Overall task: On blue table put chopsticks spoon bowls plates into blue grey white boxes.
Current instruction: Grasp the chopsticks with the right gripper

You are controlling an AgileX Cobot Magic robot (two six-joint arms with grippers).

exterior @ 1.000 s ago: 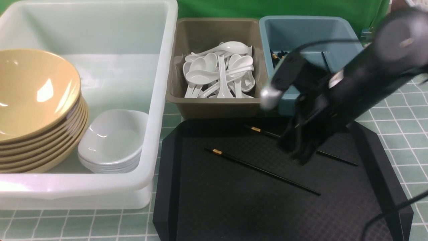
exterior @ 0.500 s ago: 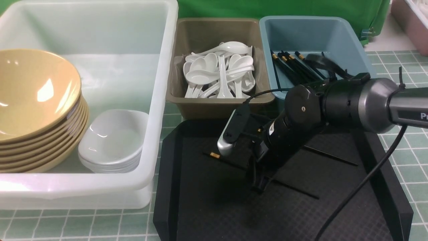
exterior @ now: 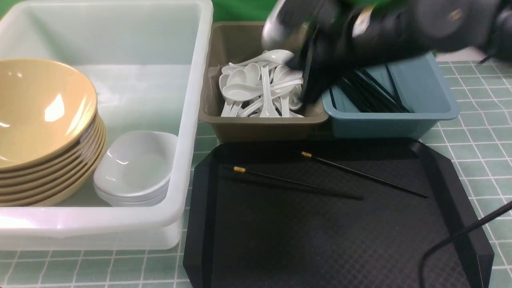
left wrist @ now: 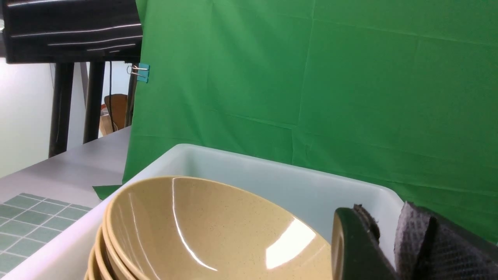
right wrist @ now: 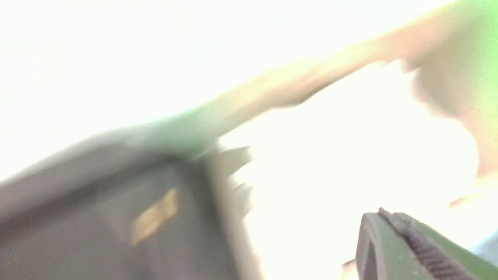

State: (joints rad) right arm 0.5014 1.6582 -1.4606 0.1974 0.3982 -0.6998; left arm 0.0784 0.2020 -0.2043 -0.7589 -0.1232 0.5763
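Two chopsticks crosswise on black tray, gold ends left

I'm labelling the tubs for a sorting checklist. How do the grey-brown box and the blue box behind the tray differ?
Colour: the grey-brown box is dull taupe, while the blue box is dusty blue.
Contents: the grey-brown box holds a heap of white spoons; the blue box holds black chopsticks.
Place: the grey-brown box sits to the left of the blue box.
Both are rectangular tubs of similar size, side by side behind the black tray.
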